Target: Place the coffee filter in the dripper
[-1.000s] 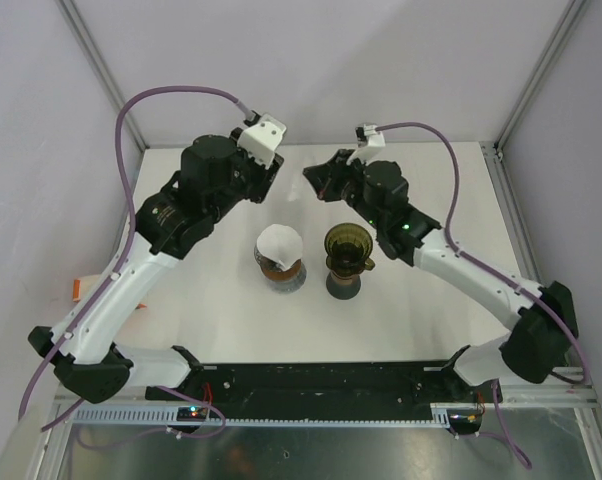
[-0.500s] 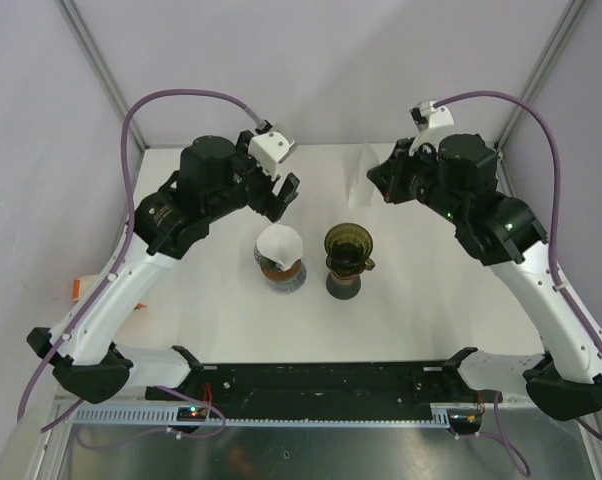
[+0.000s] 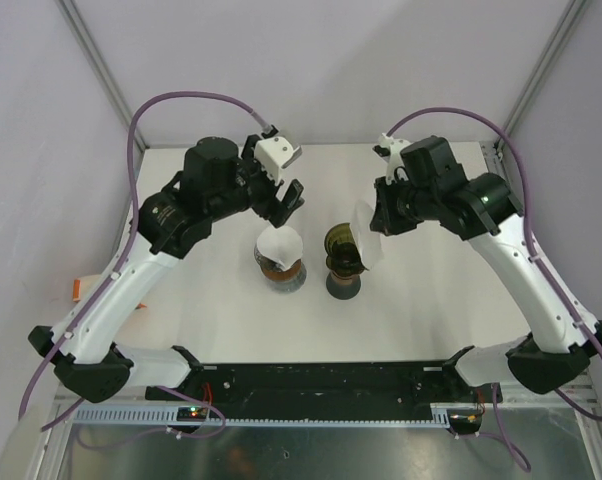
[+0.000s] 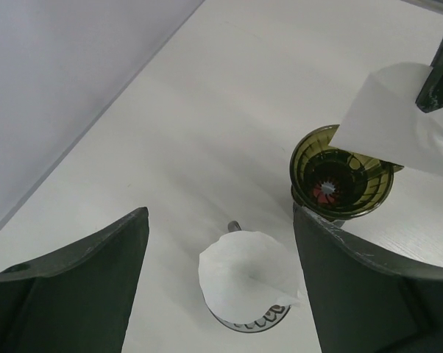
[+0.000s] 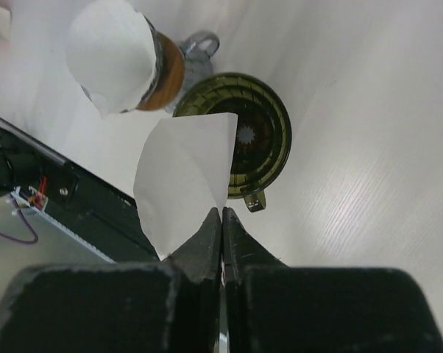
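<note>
The right claw [image 5: 221, 213] pinched the white folded paper coffee filter [image 5: 185, 173] just above the olive-green translucent dripper [image 5: 266, 140], not yet seated inside; lowering and release remained. The left claw [image 4: 220, 220] gaped wide, empty.

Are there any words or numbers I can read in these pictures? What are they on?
No words or numbers can be read anywhere.
White marks on the glass jug: too blurred to read.
Dripper: no writing shows.
Held filter: plain white, no writing.
</note>
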Tool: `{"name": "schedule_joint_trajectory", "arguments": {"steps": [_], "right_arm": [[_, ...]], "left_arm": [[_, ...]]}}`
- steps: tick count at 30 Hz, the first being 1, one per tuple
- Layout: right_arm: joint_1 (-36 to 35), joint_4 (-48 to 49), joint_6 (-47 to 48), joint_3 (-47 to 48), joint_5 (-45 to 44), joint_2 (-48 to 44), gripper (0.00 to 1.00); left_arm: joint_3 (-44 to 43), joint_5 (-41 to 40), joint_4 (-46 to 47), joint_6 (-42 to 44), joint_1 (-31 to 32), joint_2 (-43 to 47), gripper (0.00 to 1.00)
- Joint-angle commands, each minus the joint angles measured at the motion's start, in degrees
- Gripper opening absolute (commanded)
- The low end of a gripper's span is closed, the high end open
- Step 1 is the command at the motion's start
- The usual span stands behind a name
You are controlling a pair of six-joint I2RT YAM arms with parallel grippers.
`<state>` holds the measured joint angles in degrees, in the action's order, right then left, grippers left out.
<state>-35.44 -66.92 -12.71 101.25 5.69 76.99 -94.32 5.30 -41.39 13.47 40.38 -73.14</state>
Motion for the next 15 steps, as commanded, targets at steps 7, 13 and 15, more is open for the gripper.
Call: {"name": "schedule_joint_trajectory", "arguments": {"steps": [7,13,15], "right_arm": [[0.8,-10.4,5.0,8.8,3.7,9.5,0.00],[1.1,-12.2,6.8,11.0,3.8,14.8,0.00],[1.0,-12.3,7.1,11.7,3.6,16.3,0.00]], "left_arm": [[2.0,2.6,0.1,-0.6,0.3,0.5,0.84],[2.6,2.5,0.1,-0.4,0.2,1.0,0.84],[2.7,2.4,0.0,-0.2,0.2,1.2,0.84]]}}
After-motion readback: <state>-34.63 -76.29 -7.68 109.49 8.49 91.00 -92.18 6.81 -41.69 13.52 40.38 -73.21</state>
